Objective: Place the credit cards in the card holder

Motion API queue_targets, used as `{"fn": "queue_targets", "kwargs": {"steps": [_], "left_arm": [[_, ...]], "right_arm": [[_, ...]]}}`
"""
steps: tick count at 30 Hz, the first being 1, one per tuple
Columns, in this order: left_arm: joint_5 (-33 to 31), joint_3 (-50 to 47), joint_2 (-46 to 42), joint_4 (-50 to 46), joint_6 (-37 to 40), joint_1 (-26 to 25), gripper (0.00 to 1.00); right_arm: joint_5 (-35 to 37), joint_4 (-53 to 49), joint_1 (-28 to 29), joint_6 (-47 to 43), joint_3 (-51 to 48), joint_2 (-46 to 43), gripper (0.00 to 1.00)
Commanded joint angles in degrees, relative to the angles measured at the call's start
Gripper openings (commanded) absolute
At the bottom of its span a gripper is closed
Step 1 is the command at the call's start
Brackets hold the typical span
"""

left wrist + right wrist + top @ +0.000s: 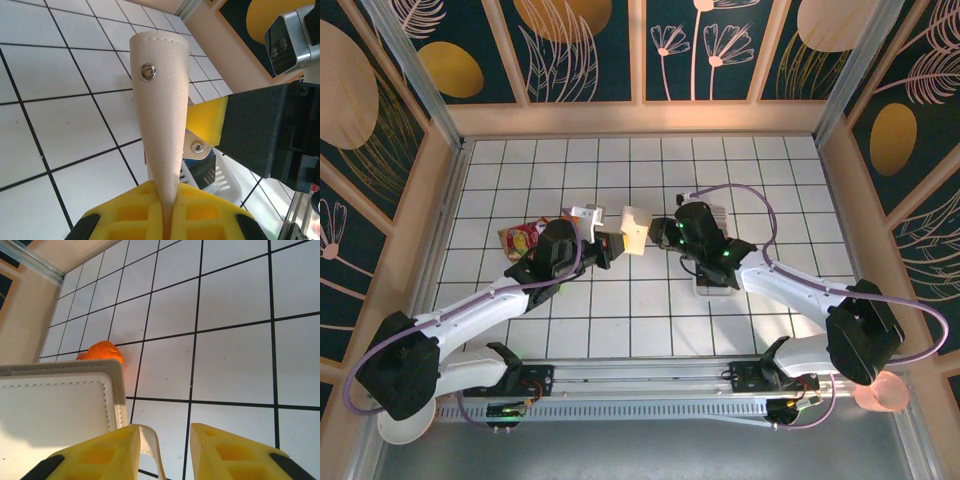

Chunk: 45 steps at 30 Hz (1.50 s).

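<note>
Left gripper (167,189): its yellow pads (127,212) are sitting nearest to the left wrist camera, and they are clamping tight on the lower edge of the card holder (160,115).
Card holder: it is hanging above the tiles near the middle of the table (650,330), between the two grippers. In the left wrist view it is standing up narrow and folded, with the beige side out, and one metal snap is showing near its top.
Snap tab (198,146): it is sticking out at 4 o'clock from the holder in the left wrist view. It is carrying a second stud and is touching a yellow finger of the right gripper (665,232).
Right gripper: in the top view it is waiting at 3 o'clock of the holder, with its two fingers standing apart. In the right wrist view the thin tab is leaning against the inner face of the finger at 7 o'clock, and the finger at 5 o'clock is touching nothing.
White tray (706,290): it is lying on the tiles at about 3 o'clock of the holder, mostly under the right arm. Something dark is lying in it in the left wrist view, but it is too hidden to tell what.
Snack packet (520,238): red and yellow, it is lying at 9 o'clock of the holder, just beside the left arm.
</note>
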Motion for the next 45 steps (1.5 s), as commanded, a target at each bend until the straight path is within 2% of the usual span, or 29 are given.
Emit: {"fn": "queue_targets", "kwargs": {"steps": [1,6,9,13,17,19,22,26,36,38,41,45], "left_arm": [[0.2,0.2,-1.3,1.9,-2.2,-0.2,0.00],[-0.4,1.3,-0.1,1.2,-4.4,-0.2,0.00],[-0.9,2.1,0.7,0.3,-4.7,-0.2,0.00],[-0.2,2.0,0.7,1.3,-6.2,-0.2,0.00],[-0.4,1.4,-0.5,2.5,-8.5,-0.2,0.00],[2.5,-0.1,-1.1,5.1,-10.2,-0.2,0.00],[3.6,-2.9,-1.5,8.5,-12.8,-0.2,0.00],[4.3,-4.5,-2.0,7.6,-13.2,-0.2,0.00],[2.9,-9.3,-5.9,11.6,-15.4,-0.2,0.00],[3.0,-9.6,-5.4,11.8,-16.0,-0.2,0.00],[3.3,-10.1,-4.9,12.4,-16.6,-0.2,0.00],[2.8,-10.8,-4.9,12.7,-17.2,-0.2,0.00]], "right_arm": [[-1.3,2.9,-0.3,-0.3,-1.3,0.7,0.30],[-5.7,3.1,-0.4,-2.2,-1.2,0.9,0.31],[-6.9,3.5,-0.3,-2.3,-2.6,-0.3,0.35],[-6.7,4.1,-0.2,-1.9,-4.9,-2.7,0.34],[-5.4,3.6,-0.3,-1.3,-5.7,-3.1,0.27],[-5.7,3.4,-0.3,-1.6,-5.0,-3.1,0.21],[-5.3,3.4,0.5,-2.5,-4.1,-3.7,0.22],[-4.8,4.0,0.7,-2.4,-4.3,-3.4,0.24],[-5.5,5.4,3.1,-1.0,-4.3,-1.2,0.09],[-5.4,5.2,4.0,-1.1,-4.4,-1.4,0.10],[-5.4,4.7,4.7,-1.2,-4.5,-1.1,0.23],[-4.0,3.8,5.0,-0.8,-5.2,-0.3,0.27]]}}
